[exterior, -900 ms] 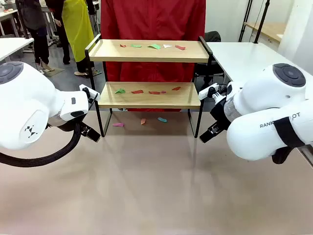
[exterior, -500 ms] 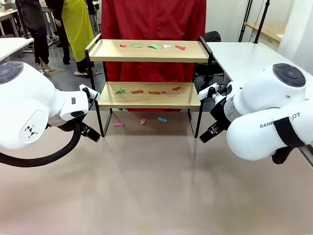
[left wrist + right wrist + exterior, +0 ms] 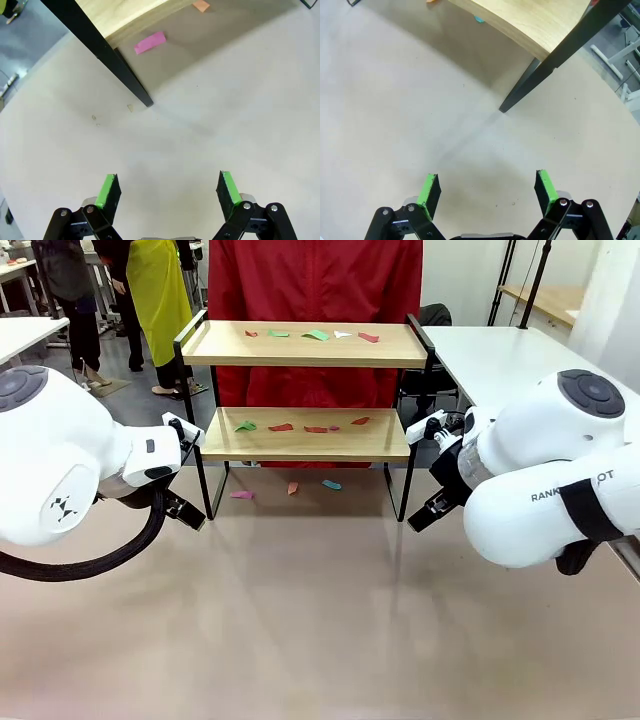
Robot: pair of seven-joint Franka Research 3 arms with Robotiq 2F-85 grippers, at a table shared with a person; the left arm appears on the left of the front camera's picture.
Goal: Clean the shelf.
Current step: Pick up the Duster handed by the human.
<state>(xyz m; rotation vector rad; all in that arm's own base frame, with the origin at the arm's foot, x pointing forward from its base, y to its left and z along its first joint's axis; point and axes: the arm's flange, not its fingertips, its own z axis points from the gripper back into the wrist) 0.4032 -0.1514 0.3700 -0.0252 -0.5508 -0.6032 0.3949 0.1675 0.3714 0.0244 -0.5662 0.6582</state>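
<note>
Shelf (image 3: 300, 348) unmoved, scraps (image 3: 282, 427) unchanged, nothing shifted

the shelf (image 3: 300, 448) holds coloured scraps (image 3: 317, 335) on both boards; three more lie on the table (image 3: 320, 600) beneath.

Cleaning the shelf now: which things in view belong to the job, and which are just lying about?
For the job:
shelf
top-board scraps
lower-board scraps
left gripper, open
right gripper, open

Lying about:
floor scraps on the table under the shelf, not on it
white side table
person in red behind the shelf
</note>
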